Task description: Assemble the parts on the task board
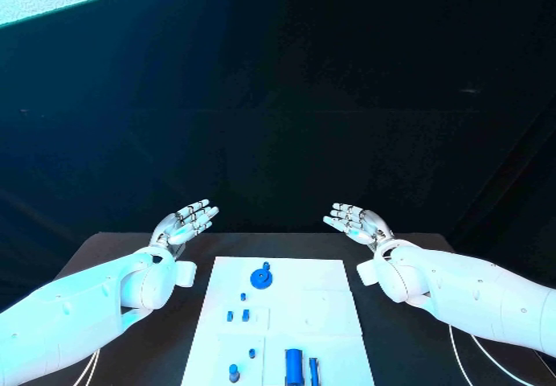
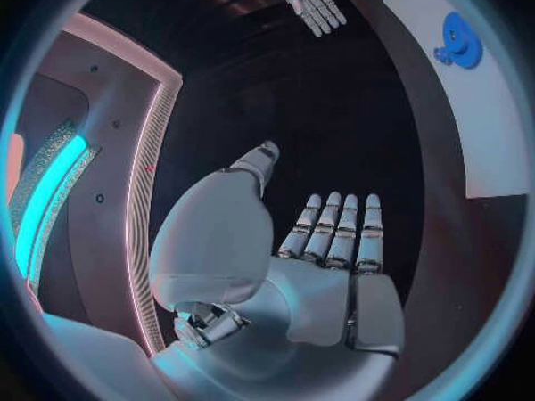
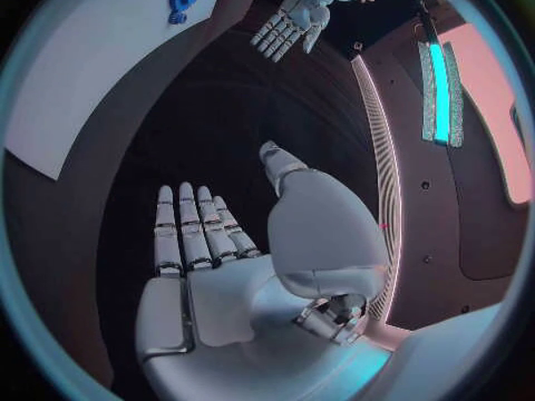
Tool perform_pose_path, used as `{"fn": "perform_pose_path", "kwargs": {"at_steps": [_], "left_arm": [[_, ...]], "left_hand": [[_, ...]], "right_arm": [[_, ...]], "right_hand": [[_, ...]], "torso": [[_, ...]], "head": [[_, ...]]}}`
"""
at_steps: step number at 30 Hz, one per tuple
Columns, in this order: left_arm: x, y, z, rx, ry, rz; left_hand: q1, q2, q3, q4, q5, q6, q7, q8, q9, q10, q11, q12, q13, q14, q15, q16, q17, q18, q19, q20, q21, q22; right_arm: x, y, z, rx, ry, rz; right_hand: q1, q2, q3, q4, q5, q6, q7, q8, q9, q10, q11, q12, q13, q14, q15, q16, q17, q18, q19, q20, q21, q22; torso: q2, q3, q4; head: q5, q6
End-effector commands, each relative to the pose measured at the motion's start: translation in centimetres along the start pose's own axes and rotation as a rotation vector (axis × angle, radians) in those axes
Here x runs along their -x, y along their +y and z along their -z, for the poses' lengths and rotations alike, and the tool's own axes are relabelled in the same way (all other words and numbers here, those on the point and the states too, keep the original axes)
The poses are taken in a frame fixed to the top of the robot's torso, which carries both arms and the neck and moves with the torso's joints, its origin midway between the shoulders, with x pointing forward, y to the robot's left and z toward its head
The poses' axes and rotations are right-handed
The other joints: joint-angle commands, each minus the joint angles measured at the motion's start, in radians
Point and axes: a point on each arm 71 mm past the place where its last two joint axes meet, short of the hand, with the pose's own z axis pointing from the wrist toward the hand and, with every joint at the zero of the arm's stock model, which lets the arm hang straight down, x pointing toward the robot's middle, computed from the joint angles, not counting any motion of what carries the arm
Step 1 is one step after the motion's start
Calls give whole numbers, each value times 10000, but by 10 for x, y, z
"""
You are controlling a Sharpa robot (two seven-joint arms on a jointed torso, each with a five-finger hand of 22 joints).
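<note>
1. i see the black table [image 1: 139, 257] filling the lower half of the head view, dark backdrop above it.
2. the task board [image 1: 325, 277] lies at lower centre, between my two arms, its near end cut by the bottom edge.
3. on it sit the blue parts: a round wheel part [image 1: 263, 278] toward the far end, small pegs [image 1: 238, 315] mid-board, a larger block [image 1: 294, 363] at the bottom.
4. left hand [image 1: 188, 221] hovers left of the board's far end, palm up, fingers straight and side by side, holding nothing.
5. right hand [image 1: 354, 223] mirrors it on the right, fingers extended, empty.
6. the left wrist view shows the palm [image 2: 324, 267] close and the wheel part [image 2: 457, 40] at upper right.
7. bare table lies on both sides of the board.
</note>
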Motion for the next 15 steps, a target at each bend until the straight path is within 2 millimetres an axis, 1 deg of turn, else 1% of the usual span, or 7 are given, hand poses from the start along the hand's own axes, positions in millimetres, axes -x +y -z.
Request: {"fn": "perform_pose_path", "kwargs": {"at_steps": [1,2,3,4,5,9,15], "left_arm": [[-8,1,4,-48,-162,-1],[-11,1,7,-47,-214,3],[-13,2,9,-45,-272,7],[-16,3,12,-42,-335,11],[-21,4,17,-34,-442,16],[-38,6,34,6,-793,17],[-58,7,58,96,-1242,-17]], "left_hand": [[-3717,848,-1685,-1167,-1366,-3035,-522,-1373,-759,-3543,-833,-1153,-272,-2965,-805,-1419,-892,-669,-3082,-1261,-511,-600],[-4028,848,-1685,-1167,-1366,-3035,-522,-1373,-759,-3543,-833,-1153,-272,-2965,-805,-1419,-892,-669,-3082,-1261,-511,-600],[-4312,848,-1685,-1167,-1366,-3035,-522,-1373,-759,-3543,-833,-1153,-272,-2965,-805,-1419,-892,-669,-3082,-1261,-511,-600],[-4588,848,-1685,-1167,-1366,-3035,-522,-1373,-759,-3543,-833,-1153,-272,-2965,-805,-1419,-892,-669,-3082,-1261,-511,-600],[-11716,848,-1685,-1167,-1366,-3035,-522,-1373,-759,-3543,-833,-1153,-272,-2965,-805,-1419,-892,-669,-3082,-1261,-511,-600],[-11716,848,-1685,-1167,-1366,-3035,-522,-1373,-759,-3543,-833,-1153,-272,-2965,-805,-1419,-892,-669,-3082,-1261,-511,-600],[-11716,848,-1685,-1167,-1366,-3035,-522,-1373,-759,-3543,-833,-1153,-272,-2965,-805,-1419,-892,-669,-3082,-1261,-511,-600]], "right_arm": [[-6,2,5,52,-195,-269],[-9,3,7,60,-234,-387],[-12,4,9,68,-276,-517],[-16,5,12,73,-323,-661],[-22,7,16,74,-403,-900],[-39,15,32,19,-662,-1649],[-60,26,55,-176,-971,-2516]], "right_hand": [[-3416,788,-1968,-953,-1086,-3517,-983,-1250,-1384,-4092,-758,-998,-802,-4232,-593,-1096,-1771,-822,-3756,-1093,-275,-2355],[-3701,788,-1968,-953,-1086,-3517,-983,-1250,-1384,-4092,-758,-998,-802,-4232,-593,-1096,-1771,-822,-3756,-1093,-275,-2355],[-10768,788,-1968,-953,-1086,-3517,-983,-1250,-1384,-4092,-758,-998,-802,-4232,-593,-1096,-1771,-822,-3756,-1093,-275,-2355],[-10768,788,-1968,-953,-1086,-3517,-983,-1250,-1384,-4092,-758,-998,-802,-4232,-593,-1096,-1771,-822,-3756,-1093,-275,-2355],[-10768,788,-1968,-953,-1086,-3517,-983,-1250,-1384,-4092,-758,-998,-802,-4232,-593,-1096,-1771,-822,-3756,-1093,-275,-2355],[-10768,788,-1968,-953,-1086,-3517,-983,-1250,-1384,-4092,-758,-998,-802,-4232,-593,-1096,-1771,-822,-3756,-1093,-275,-2355],[-10768,788,-1968,-953,-1086,-3517,-983,-1250,-1384,-4092,-758,-998,-802,-4232,-593,-1096,-1771,-822,-3756,-1093,-275,-2355]], "torso": [[-235,93,-166],[-314,124,-218],[-398,157,-273],[-472,186,-323],[-567,224,-386],[-709,279,-480],[-723,285,-489]], "head": [[187,-207],[254,-279],[325,-355],[389,-424],[470,-511],[591,-641],[602,-653]]}}
